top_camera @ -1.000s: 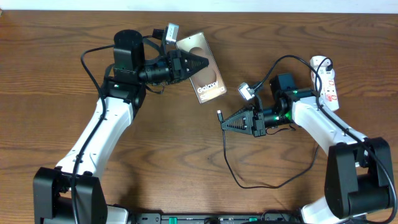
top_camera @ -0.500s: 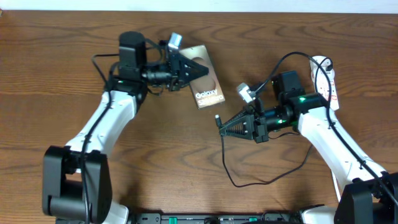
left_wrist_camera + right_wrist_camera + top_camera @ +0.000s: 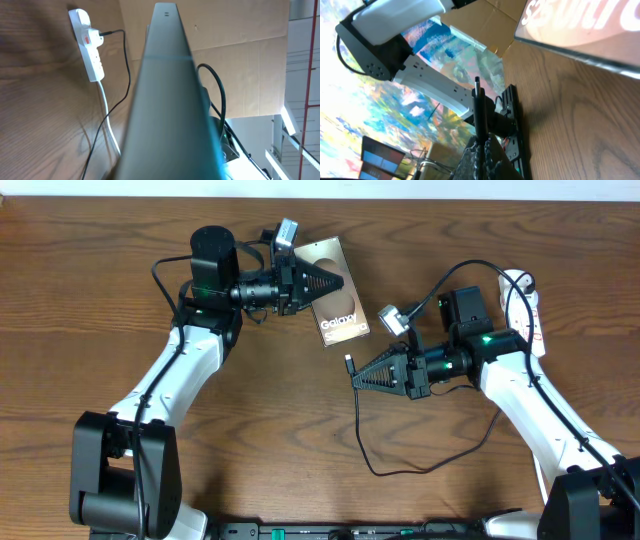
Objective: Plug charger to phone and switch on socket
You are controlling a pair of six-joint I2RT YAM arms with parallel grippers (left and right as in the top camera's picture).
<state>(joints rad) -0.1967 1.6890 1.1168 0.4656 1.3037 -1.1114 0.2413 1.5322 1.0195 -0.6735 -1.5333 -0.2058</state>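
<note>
The bronze-grey phone (image 3: 337, 290) with white "Galaxy" lettering is held at its upper left edge by my left gripper (image 3: 328, 280), which is shut on it; in the left wrist view the phone's edge (image 3: 167, 100) fills the middle. My right gripper (image 3: 362, 376) is shut on the charger's black plug tip (image 3: 349, 363), just below and right of the phone's lower end. In the right wrist view the plug tip (image 3: 478, 102) sticks up from the jaws (image 3: 482, 147), with the phone (image 3: 585, 30) at top right. The black cable (image 3: 400, 465) loops down. The white socket strip (image 3: 530, 305) lies at far right.
A white adapter sits plugged near the strip's upper right. The strip also shows in the left wrist view (image 3: 89, 47) with its white cord (image 3: 107, 117). The wooden table's far edge (image 3: 400, 198) runs along the top.
My left gripper has barely moved the phone. My right gripper with the plug tip has shifted little, staying just below the phone's lower end.
</note>
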